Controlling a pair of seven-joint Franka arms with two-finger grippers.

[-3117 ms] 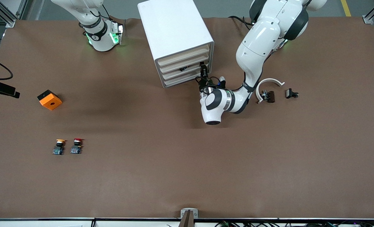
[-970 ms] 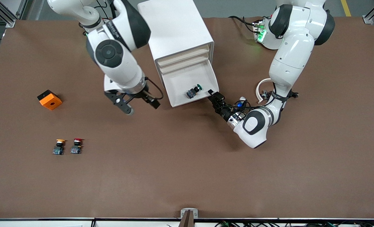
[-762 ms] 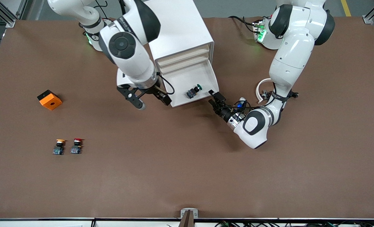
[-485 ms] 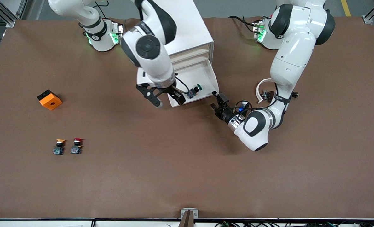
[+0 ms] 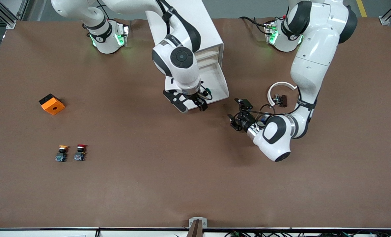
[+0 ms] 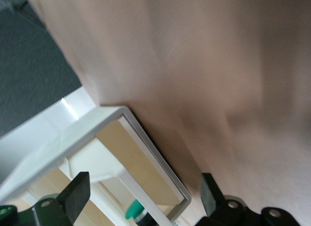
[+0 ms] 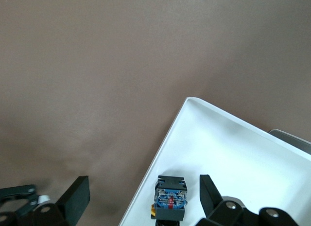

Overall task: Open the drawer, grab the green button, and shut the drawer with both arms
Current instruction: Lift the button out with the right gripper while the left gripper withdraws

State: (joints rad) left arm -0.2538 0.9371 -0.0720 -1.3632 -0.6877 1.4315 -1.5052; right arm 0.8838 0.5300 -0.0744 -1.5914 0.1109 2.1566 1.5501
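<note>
The white cabinet (image 5: 211, 33) stands at the robots' side of the table. Its third drawer (image 5: 216, 80) is pulled out. The green-capped button (image 5: 208, 89) lies in it, mostly hidden under my right gripper (image 5: 191, 104). That gripper is open over the drawer's front corner. In the right wrist view the button's blue-grey base (image 7: 170, 198) lies between the fingers of my right gripper (image 7: 144, 197), on the drawer's floor (image 7: 233, 153). My left gripper (image 5: 239, 113) is open and empty over the table, apart from the drawer, toward the left arm's end. Its wrist view shows the left gripper (image 6: 141, 194), the drawer's rim (image 6: 112, 116) and the green cap (image 6: 133, 209).
An orange block (image 5: 51, 104) lies toward the right arm's end. A yellow-capped button (image 5: 62, 153) and a red-capped button (image 5: 80, 152) stand nearer the front camera than it. A white curved part (image 5: 281, 86) and a small dark part (image 5: 280, 99) lie by the left arm.
The drawer went from shut to pulled out. My right arm swung over to the drawer and came down over the button. My left gripper backed away from the drawer front.
</note>
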